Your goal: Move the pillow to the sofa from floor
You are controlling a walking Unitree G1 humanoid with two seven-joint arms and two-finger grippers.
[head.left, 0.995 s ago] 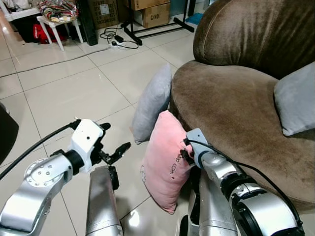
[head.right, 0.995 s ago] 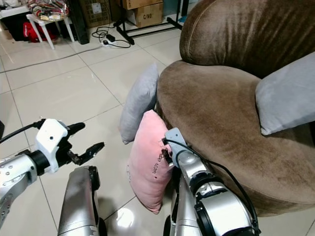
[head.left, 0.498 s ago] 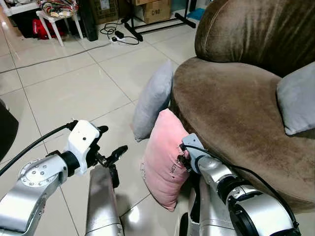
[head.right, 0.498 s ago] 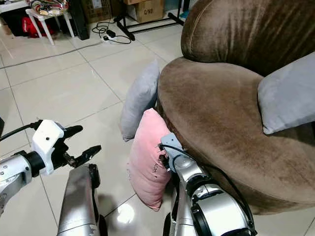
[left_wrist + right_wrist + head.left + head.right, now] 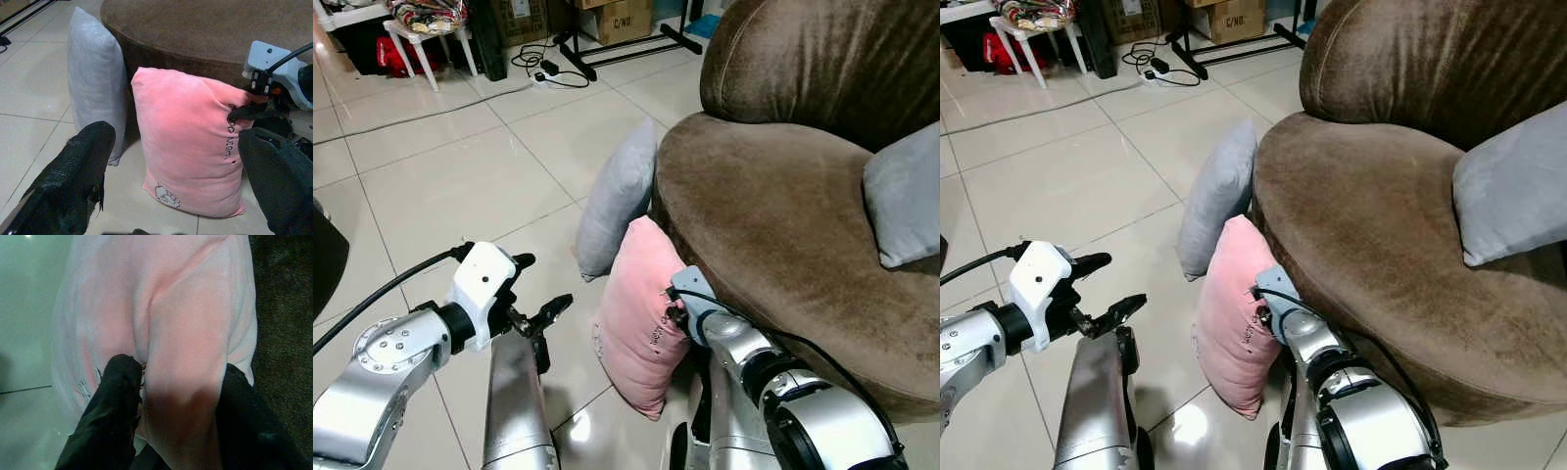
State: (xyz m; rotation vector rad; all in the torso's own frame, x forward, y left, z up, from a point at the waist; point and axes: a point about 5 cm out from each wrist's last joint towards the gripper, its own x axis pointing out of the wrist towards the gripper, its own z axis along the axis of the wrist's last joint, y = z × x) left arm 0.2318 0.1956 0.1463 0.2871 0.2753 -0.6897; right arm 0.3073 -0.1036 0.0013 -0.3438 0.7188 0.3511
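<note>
Pink pillow (image 5: pixel 641 313) stands upright on the tiled floor (image 5: pixel 431 186), leaning against the front of the brown sofa (image 5: pixel 773 225), just beside a grey pillow (image 5: pixel 617 201) that also leans on the sofa. Right hand (image 5: pixel 171 396) is clamped on the pink pillow's edge nearest the sofa, a fold of fabric pinched between its two black fingers (image 5: pixel 115 396). Left hand (image 5: pixel 536 291) hovers over the floor on the pillow's open side, fingers spread apart, gripping nothing, close to the pillow but not touching. Second grey pillow (image 5: pixel 901 201) sits on the sofa seat at the far right. White stool (image 5: pixel 426 39) and cables (image 5: pixel 548 73) in the background.
</note>
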